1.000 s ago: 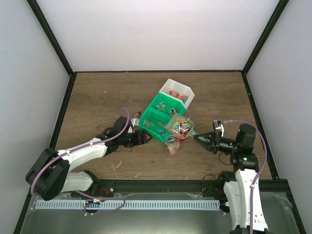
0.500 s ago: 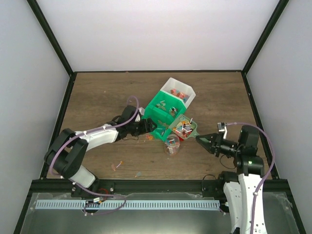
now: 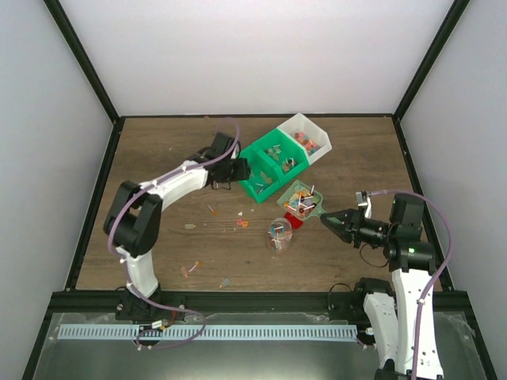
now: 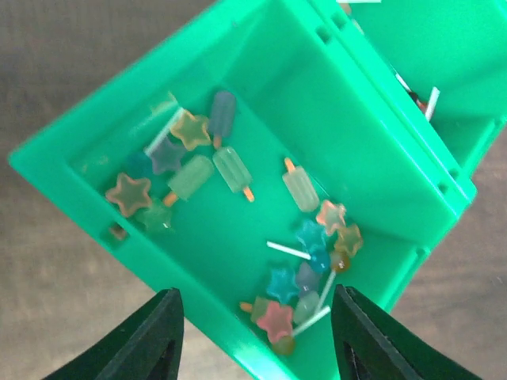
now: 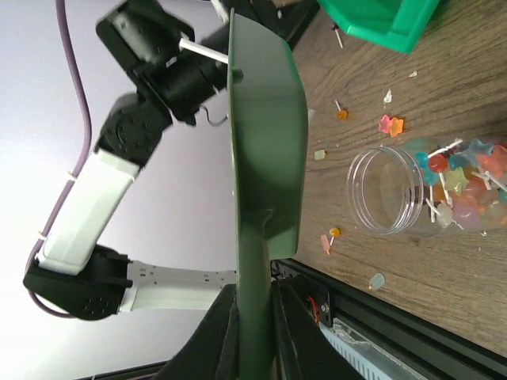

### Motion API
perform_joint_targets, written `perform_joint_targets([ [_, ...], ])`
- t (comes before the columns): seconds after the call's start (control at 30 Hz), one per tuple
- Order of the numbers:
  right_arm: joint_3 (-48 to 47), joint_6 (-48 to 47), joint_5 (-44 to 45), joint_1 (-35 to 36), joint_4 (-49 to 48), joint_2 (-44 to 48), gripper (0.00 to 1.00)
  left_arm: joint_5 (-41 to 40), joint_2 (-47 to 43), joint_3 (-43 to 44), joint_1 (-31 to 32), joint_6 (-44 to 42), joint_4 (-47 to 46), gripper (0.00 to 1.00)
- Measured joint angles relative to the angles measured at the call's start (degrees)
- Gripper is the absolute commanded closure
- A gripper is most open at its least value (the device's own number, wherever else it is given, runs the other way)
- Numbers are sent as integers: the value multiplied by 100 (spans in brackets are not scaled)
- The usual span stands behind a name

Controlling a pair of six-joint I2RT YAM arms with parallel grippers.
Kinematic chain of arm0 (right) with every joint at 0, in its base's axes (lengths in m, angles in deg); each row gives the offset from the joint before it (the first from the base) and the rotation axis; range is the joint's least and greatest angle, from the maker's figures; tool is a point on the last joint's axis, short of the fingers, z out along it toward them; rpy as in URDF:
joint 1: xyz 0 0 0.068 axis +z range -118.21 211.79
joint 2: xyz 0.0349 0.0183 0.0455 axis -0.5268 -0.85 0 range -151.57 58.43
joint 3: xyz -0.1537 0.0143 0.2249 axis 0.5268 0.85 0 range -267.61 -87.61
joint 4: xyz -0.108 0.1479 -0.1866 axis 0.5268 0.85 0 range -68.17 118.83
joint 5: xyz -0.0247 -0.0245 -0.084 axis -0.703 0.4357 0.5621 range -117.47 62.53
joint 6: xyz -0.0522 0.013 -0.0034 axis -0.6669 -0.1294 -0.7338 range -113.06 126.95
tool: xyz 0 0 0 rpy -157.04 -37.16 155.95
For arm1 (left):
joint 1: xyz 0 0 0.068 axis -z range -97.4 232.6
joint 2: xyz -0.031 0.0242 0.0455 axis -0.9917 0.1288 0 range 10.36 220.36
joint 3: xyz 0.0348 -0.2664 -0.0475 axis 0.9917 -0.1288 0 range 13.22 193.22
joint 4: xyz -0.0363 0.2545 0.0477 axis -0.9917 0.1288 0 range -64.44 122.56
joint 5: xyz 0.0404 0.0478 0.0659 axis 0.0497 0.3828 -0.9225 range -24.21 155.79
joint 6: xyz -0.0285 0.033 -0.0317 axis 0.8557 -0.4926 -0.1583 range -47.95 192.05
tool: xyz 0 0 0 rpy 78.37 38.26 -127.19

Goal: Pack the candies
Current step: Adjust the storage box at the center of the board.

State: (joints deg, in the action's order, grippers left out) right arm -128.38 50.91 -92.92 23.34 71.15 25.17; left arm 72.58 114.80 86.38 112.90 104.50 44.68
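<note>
Now, L jaws apart at green bin (image 4: 333,134), R jaws clamped on scoop (image 5: 265,142), candies (image 5: 467,182) in jar (image 5: 388,190)

Three bins (image 4: 317,103), one jar (image 3: 279,235), one scoop (image 5: 265,134), dozens of candies (image 4: 230,168)

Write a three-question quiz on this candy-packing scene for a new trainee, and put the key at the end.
1. True or false: the clear jar is empty.
2. Pick one. What does the right gripper hold? A) the jar B) the green scoop C) nothing
3. Short answer: outside any container, where do stray candies lie?

Key
1. False. It already holds candies, and its mouth is uncovered.
2. B. The jaws are closed on the scoop's handle.
3. On the table, scattered to the left of the jar in the top view.
</note>
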Motion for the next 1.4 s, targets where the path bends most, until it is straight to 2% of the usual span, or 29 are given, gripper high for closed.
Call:
perform_joint_targets([
  [0.1, 0, -44, 0, 0, 50, -22, 99, -208, 568, 850, -81, -363, 448, 51],
  [0.17, -2, -76, 4, 0, 83, -57, 99, -284, 872, 1235, -142, -516, 719, 45],
  [0.27, -13, -129, 20, 0, 131, -129, 99, -361, 1165, 1569, -212, -575, 1176, 30],
  [0.33, -15, -153, 28, 0, 136, -177, 99, -376, 1198, 1602, -236, -542, 1298, 27],
  [0.43, -13, -155, 44, 0, 129, -221, 99, -422, 1176, 1615, -238, -345, 1491, 39],
  [0.57, -15, -149, 42, 0, 90, -243, 99, -433, 1161, 1631, -225, -116, 1587, 48],
  [0.7, -15, -151, 42, 0, 52, -262, 99, -391, 1322, 1947, -225, -177, 1878, 63],
  [0.87, -15, -177, 44, 0, 57, -350, 99, -400, 1663, 2428, -234, -317, 2151, 68],
  [0.93, -35, -192, 52, 0, 63, -402, 99, -369, 1711, 2507, -260, -378, 2186, 72],
  [1.2, -190, -197, 63, 0, 68, -505, 99, -151, 1825, 2643, -433, -874, 2247, 77],
  [1.4, -326, -227, 81, 0, 144, -525, 99, -168, 2221, 3246, -516, -1228, 2411, 74],
])
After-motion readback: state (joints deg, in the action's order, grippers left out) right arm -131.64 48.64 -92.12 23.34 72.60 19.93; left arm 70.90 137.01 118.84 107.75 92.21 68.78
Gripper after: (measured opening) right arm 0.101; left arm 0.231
